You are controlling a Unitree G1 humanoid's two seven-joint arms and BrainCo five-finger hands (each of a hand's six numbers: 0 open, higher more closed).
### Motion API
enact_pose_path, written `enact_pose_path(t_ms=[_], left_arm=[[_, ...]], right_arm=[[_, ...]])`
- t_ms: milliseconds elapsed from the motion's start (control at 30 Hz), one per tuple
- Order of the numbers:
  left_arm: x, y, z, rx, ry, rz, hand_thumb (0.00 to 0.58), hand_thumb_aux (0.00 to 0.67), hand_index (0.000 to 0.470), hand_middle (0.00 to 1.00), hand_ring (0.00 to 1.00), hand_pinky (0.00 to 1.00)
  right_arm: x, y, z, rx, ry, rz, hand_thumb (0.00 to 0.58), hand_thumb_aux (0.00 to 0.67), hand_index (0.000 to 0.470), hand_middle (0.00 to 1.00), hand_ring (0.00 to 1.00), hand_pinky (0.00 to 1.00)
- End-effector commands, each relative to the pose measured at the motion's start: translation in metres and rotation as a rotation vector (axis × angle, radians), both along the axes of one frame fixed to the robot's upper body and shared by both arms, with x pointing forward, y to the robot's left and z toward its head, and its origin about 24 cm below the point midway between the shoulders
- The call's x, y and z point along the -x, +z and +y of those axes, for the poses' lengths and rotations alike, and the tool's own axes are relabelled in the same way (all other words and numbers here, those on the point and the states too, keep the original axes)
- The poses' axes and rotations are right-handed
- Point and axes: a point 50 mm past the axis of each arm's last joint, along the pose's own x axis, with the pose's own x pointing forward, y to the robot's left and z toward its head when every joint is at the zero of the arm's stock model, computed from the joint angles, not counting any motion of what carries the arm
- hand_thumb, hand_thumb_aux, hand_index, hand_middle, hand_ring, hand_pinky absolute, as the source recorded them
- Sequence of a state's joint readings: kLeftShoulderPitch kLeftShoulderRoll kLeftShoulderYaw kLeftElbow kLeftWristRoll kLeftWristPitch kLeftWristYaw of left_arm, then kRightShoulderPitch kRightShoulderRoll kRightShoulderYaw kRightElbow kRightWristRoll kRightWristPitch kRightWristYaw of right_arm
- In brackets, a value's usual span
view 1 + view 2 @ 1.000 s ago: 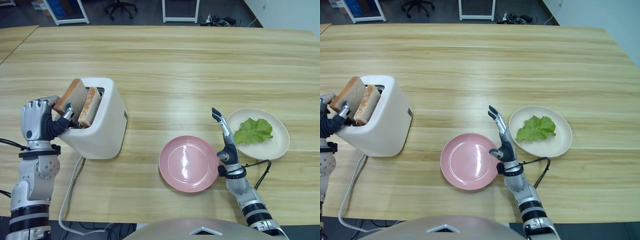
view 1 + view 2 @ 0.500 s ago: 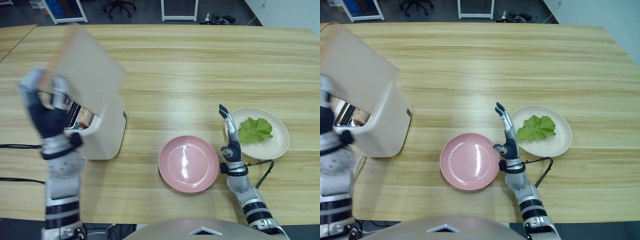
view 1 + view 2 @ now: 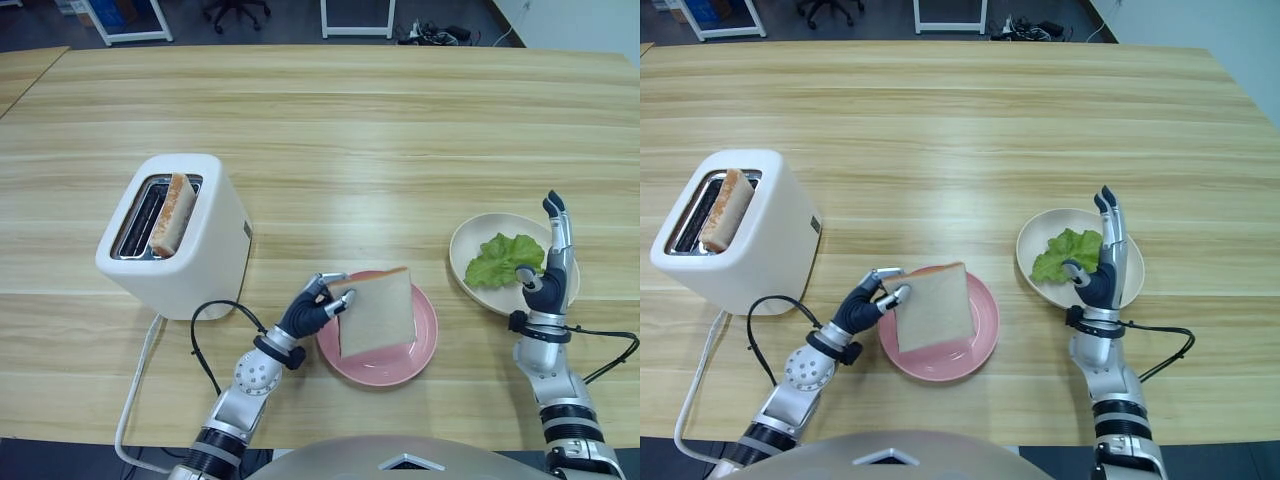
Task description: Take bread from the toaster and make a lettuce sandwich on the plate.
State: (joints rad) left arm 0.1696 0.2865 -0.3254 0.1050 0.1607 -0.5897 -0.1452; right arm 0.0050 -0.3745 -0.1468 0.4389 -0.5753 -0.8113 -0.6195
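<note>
1. Table (image 3: 330, 130): light wood; all the task's things are set along its near half.
2. Toaster (image 3: 205, 250): white, at the robot's left, well apart from both plates. One slice in the toaster (image 3: 172, 212) stands upright in a slot.
3. Pink plate (image 3: 428, 335): near the centre, largely covered by the held bread.
4. Cream plate (image 3: 458, 262): to the right of the pink plate, close beside it but not touching.
5. Bread slice (image 3: 378, 315): held over the pink plate, tilted. Whether its lower edge rests on the plate cannot be told.
6. Lettuce leaf (image 3: 495, 262): lying on the cream plate, not yet grasped.
7. Left hand (image 3: 312, 308): at the pink plate's left rim, fingers pinched on the bread slice's left edge.
8. Right hand (image 3: 548, 275): raised over the right part of the cream plate, just beside the lettuce leaf. Fingers are extended upward and nothing is held.
9. Step in hand, as judged: the first slice is being laid on the pink plate.
10. Next move, as judged: the slice is to be lowered flat and released. The lettuce leaf is then to be pinched lightly by the right hand and carried onto the bread, with the toaster slice to be fetched last.
</note>
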Motion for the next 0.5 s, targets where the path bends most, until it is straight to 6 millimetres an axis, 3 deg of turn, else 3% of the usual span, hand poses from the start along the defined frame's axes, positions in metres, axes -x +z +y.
enact_pose_path(t_ms=[33, 167, 200, 233, 267, 300, 333, 367, 400, 500], left_arm=[[0.003, -0.011, 0.005, -0.139, -0.042, -0.028, 0.58, 0.67, 0.47, 1.0, 1.0, 1.0], [0.006, -0.01, 0.01, -0.279, -0.073, -0.135, 0.58, 0.67, 0.47, 1.0, 1.0, 1.0], [0.005, -0.009, 0.012, -0.305, -0.057, -0.16, 0.58, 0.67, 0.47, 0.77, 0.77, 0.77], [0.004, -0.008, 0.013, -0.338, -0.041, -0.195, 0.58, 0.67, 0.47, 0.16, 0.16, 0.16], [0.002, -0.006, 0.014, -0.366, -0.019, -0.23, 0.58, 0.67, 0.47, 0.0, 0.0, 0.0], [0.0, -0.005, 0.015, -0.386, -0.002, -0.259, 0.545, 0.504, 0.354, 0.0, 0.0, 0.0], [-0.001, -0.003, 0.015, -0.414, 0.009, -0.298, 0.39, 0.286, 0.201, 0.0, 0.0, 0.0], [-0.001, 0.001, 0.014, -0.432, 0.021, -0.335, 0.092, 0.055, 0.039, 0.0, 0.0, 0.0], [0.0, 0.004, 0.014, -0.45, 0.027, -0.37, 0.0, 0.0, 0.0, 0.0, 0.0, 0.0], [0.002, 0.012, 0.013, -0.476, 0.039, -0.439, 0.0, 0.0, 0.0, 0.0, 0.0, 0.0]], right_arm=[[-0.006, -0.002, -0.024, 0.167, -0.088, 0.083, 0.0, 0.0, 0.0, 0.0, 0.0, 0.0], [-0.012, -0.009, -0.057, 0.496, -0.219, 0.228, 0.0, 0.0, 0.0, 0.0, 0.0, 0.0], [-0.014, -0.009, -0.062, 0.577, -0.226, 0.26, 0.0, 0.0, 0.0, 0.0, 0.0, 0.0], [-0.015, -0.01, -0.067, 0.64, -0.23, 0.294, 0.0, 0.0, 0.0, 0.0, 0.0, 0.0], [-0.016, -0.011, -0.072, 0.698, -0.232, 0.335, 0.0, 0.0, 0.0, 0.0, 0.0, 0.0], [-0.016, -0.011, -0.077, 0.737, -0.237, 0.37, 0.0, 0.0, 0.0, 0.0, 0.0, 0.0], [-0.016, -0.012, -0.082, 0.778, -0.23, 0.418, 0.0, 0.0, 0.0, 0.0, 0.0, 0.0], [-0.016, -0.013, -0.085, 0.82, -0.222, 0.46, 0.0, 0.0, 0.0, 0.0, 0.0, 0.0], [-0.016, -0.013, -0.087, 0.853, -0.205, 0.501, 0.0, 0.0, 0.0, 0.0, 0.0, 0.0], [-0.02, -0.013, -0.089, 0.897, -0.168, 0.572, 0.0, 0.0, 0.0, 0.0, 0.0, 0.0]])
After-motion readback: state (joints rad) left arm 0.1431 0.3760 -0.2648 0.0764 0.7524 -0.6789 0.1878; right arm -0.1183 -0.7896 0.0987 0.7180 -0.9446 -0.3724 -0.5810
